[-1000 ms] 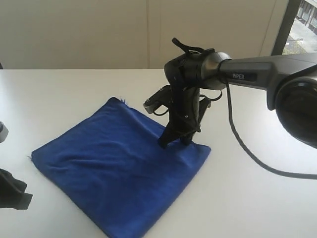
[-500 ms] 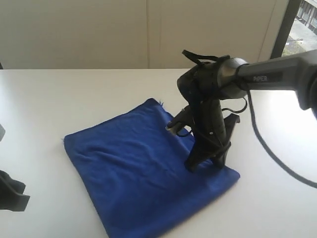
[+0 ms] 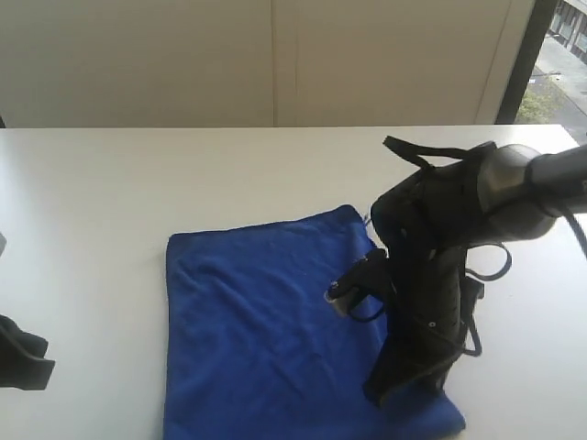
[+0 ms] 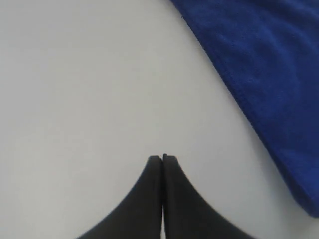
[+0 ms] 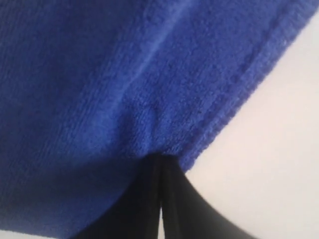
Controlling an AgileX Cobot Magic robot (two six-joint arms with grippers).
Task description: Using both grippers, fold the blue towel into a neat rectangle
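Note:
The blue towel (image 3: 266,339) lies flat on the white table (image 3: 183,174), one edge running off the exterior view's lower border. My right gripper (image 3: 381,396) stands on the towel's near right corner, jaws shut. The right wrist view shows its tips (image 5: 160,158) pressed onto the cloth (image 5: 109,74) just inside the hem, where a slight crease runs toward them; no fold of cloth shows between the jaws. My left gripper (image 4: 162,158) is shut and empty over bare table, apart from the towel's edge (image 4: 259,69). Only a dark part of it (image 3: 23,362) shows at the exterior view's left edge.
The right arm's grey link (image 3: 541,188) and loose black cables (image 3: 431,151) hang above the towel's right side. A wall (image 3: 275,55) runs behind the table, with a window (image 3: 555,55) at the far right.
My right gripper has slid right and toward the near edge, tips still down on the towel. The towel has gone with it and turned. The left gripper has stayed put.

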